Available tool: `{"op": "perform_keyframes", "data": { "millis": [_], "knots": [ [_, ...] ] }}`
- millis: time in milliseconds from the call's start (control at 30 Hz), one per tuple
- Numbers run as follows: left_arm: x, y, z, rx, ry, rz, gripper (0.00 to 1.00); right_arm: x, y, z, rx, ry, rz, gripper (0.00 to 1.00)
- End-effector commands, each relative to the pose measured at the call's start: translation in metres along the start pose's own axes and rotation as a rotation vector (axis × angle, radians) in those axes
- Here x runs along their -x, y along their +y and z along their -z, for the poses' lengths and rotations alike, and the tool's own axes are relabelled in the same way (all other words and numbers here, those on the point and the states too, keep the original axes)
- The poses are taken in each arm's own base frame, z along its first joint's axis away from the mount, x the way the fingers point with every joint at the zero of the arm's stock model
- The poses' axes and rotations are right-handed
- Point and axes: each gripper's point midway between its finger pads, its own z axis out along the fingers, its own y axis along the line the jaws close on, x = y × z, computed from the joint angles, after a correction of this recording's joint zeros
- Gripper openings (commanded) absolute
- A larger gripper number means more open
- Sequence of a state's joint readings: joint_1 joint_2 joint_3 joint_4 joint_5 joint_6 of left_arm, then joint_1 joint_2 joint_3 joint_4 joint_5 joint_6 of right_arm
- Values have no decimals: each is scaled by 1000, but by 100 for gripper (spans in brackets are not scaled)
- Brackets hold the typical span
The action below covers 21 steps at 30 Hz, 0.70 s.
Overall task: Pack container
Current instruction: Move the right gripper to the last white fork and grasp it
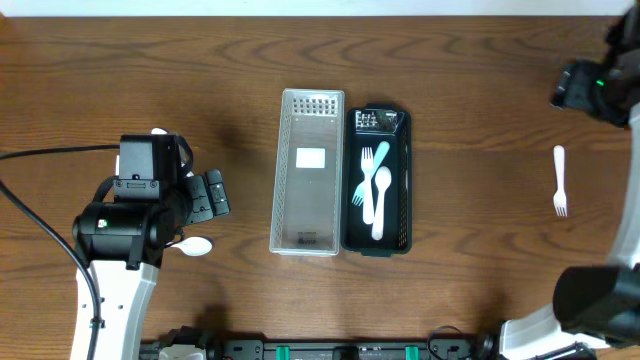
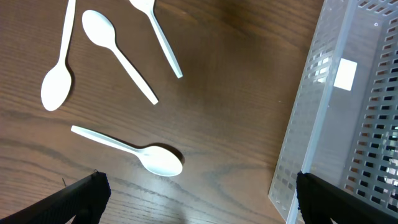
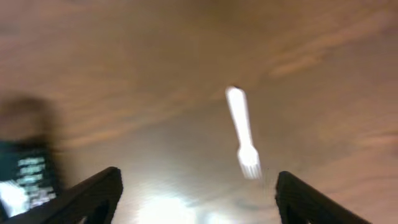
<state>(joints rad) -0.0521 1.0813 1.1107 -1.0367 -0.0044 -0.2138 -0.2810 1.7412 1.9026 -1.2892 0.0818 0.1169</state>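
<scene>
The black container (image 1: 399,180) lies open at the table's middle, with a pale fork (image 1: 365,170) and a white spoon (image 1: 380,195) inside. A clear perforated basket (image 1: 310,172) rests right beside it on the left. Far to the right a white fork (image 1: 560,180) lies alone on the wood, blurred in the right wrist view as the fork (image 3: 244,134). My right gripper (image 1: 575,90) (image 3: 199,193) hovers open and empty behind that fork. Several white spoons (image 2: 149,155) lie in front of my open, empty left gripper (image 2: 199,199) (image 1: 208,195).
The clear basket (image 2: 336,124) fills the right side of the left wrist view, close to that gripper's right finger. A spoon bowl (image 1: 195,245) shows beside the left arm. The black container's edge (image 3: 28,168) appears at the left of the right wrist view.
</scene>
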Motion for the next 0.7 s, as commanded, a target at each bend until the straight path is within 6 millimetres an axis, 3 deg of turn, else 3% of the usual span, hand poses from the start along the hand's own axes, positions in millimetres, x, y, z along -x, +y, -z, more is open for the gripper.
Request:
{"op": "perform_keyframes", "data": {
  "millis": [0, 100, 267, 667],
  "knots": [
    [5, 2, 3, 7, -14, 16, 98, -16, -38, -42, -41, 102, 15, 85],
    [5, 2, 3, 7, -14, 16, 98, -30, -60, -74, -56, 150, -32, 86],
    [5, 2, 3, 7, -14, 16, 98, -51, -76, -121, -72, 197, -15, 89],
    [5, 2, 3, 7, -14, 16, 98, -92, -71, -195, -31, 273, 6, 87]
  ]
}}
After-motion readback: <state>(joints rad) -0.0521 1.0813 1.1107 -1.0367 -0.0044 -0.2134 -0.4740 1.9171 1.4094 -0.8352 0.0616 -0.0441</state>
